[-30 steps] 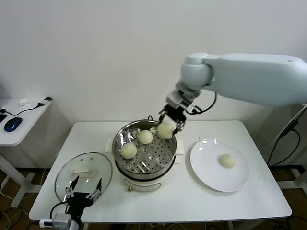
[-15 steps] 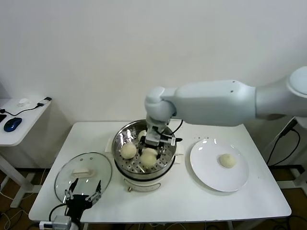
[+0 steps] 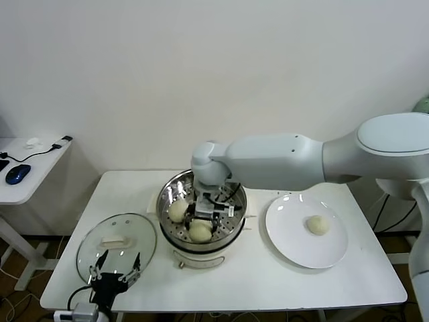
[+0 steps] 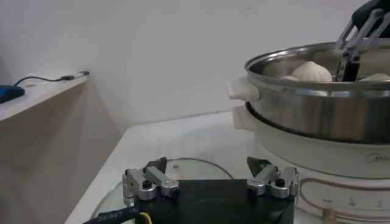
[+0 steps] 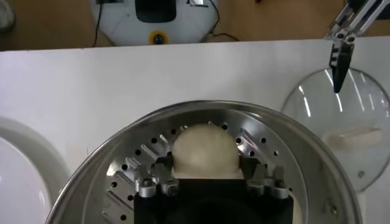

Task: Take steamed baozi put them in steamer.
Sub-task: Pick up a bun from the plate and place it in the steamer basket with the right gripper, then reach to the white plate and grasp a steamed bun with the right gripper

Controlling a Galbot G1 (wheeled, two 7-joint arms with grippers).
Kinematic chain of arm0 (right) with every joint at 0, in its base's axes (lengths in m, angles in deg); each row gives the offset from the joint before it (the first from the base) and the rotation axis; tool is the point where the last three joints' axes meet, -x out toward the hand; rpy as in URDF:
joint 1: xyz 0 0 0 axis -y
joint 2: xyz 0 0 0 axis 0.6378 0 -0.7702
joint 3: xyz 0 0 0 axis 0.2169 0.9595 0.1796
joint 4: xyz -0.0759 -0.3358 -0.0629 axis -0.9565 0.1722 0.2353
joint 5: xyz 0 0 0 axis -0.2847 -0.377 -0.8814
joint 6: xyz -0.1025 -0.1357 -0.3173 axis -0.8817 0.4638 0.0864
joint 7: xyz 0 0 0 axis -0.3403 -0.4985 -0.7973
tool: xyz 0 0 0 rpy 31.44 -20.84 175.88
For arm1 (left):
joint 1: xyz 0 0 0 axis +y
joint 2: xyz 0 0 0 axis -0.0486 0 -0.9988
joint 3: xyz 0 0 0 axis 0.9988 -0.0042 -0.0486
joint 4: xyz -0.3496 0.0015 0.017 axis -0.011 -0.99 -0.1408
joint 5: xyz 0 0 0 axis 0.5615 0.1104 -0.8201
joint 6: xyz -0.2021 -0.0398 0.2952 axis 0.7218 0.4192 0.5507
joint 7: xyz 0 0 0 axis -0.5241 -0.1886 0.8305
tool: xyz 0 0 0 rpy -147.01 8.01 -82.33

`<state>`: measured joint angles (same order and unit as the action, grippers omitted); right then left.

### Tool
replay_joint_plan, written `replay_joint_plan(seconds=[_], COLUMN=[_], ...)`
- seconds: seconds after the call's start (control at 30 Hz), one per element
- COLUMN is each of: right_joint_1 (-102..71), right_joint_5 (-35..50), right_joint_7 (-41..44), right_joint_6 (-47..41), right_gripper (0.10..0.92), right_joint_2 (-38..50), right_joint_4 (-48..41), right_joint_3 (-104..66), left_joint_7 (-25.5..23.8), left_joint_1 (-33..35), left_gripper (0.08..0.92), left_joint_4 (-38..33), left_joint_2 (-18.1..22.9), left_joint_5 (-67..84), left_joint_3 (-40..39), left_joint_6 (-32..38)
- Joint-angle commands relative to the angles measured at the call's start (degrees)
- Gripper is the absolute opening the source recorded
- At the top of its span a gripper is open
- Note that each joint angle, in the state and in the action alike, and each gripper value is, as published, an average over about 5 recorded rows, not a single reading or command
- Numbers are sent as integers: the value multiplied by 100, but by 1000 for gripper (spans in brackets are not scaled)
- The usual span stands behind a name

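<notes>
Here the right gripper (image 3: 201, 225) sat low in the steamer (image 3: 234, 227) at frame centre, fingers opening around a baozi (image 5: 204, 150) resting on or just above the perforated floor. Done well, the fingers would part only once it sat flat, clear of its neighbours. The head view alone showed the last bun (image 3: 318, 225) on the plate (image 3: 288, 235) at right. The left gripper (image 4: 210, 182) hung parted over the lid (image 3: 94, 248), lower left.

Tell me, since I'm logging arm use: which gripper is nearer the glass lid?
Left. The left gripper hovers over the glass lid at its near edge; the right gripper is inside the steamer, beside the lid.
</notes>
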<state>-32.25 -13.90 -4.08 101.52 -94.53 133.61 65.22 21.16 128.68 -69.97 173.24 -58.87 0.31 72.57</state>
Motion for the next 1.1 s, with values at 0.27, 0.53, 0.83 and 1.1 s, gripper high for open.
replay_joint_plan(seconds=[0.27, 0.53, 0.83, 1.1], right_joint_1=[1551, 2232, 893, -1107], right_joint_5=[2119, 2671, 1969, 1246], right_joint_7=[1019, 1055, 739, 446], right_joint_6=[188, -1223, -2147, -2477], right_gripper=[823, 823, 823, 823], right_joint_2=[1058, 2668, 4100, 4241], right_joint_4=[-410, -1236, -1143, -1629], right_joint_3=[362, 1497, 1350, -209], left_joint_7=[-14, -20, -22, -51], left_joint_1=[51, -25, -100, -88], left_gripper=[823, 823, 823, 823], left_joint_4=[-88, -73, -102, -219], left_joint_2=[-19, -54, -51, 27], left_joint_5=[2, 57, 147, 131], left_joint_3=[-28, -42, -16, 33], left_joint_6=[15, 13, -9, -84])
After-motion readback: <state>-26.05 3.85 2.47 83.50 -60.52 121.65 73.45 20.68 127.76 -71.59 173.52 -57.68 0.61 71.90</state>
